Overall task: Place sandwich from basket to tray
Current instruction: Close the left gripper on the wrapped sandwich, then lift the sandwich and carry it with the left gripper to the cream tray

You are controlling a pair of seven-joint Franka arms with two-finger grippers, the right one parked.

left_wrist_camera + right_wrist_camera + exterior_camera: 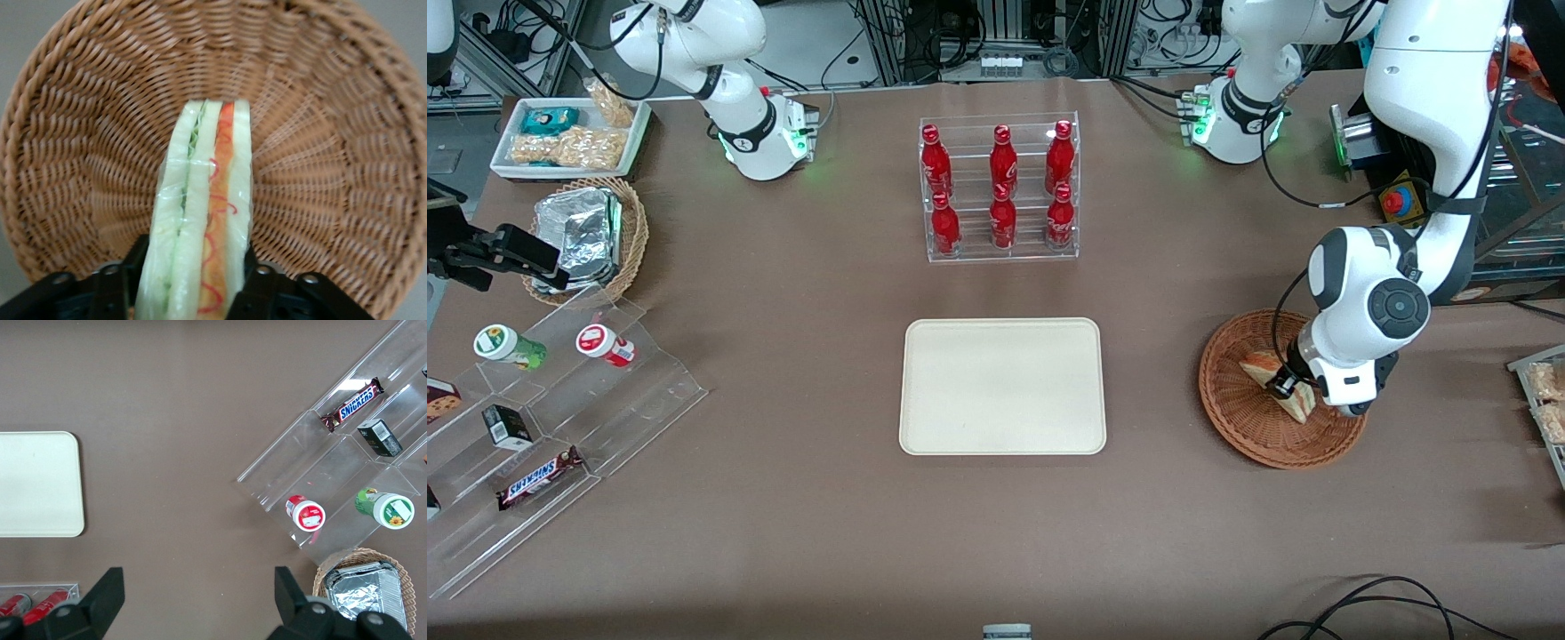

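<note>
1. Inside the basket (1254, 425), toward the working arm's end of the table, the sandwich (1276, 384) lies near the basket's centre, with the gripper (1303, 391) down on it.
2. Progress, as I judge it: the grasp is made or nearly so, but the lift, the carry and the set-down are all left. The tray (1003, 387) holds nothing yet.
3. From the wrist, the sandwich (203, 220) is a wedge seen edge-on: pale bread slices, a green layer between two of them, an orange layer with red squiggles between the next two, all under clear wrap.
4. The fingers (257, 283) pinch the sandwich, one on each bread face, at the wider end; the narrow end points toward the basket's wall.
5. From the basket, the tray lies at about 9 o'clock in the front view, well apart, with bare table between.
6. At about 12 o'clock from the tray stands a clear rack of red bottles (1000, 187).
</note>
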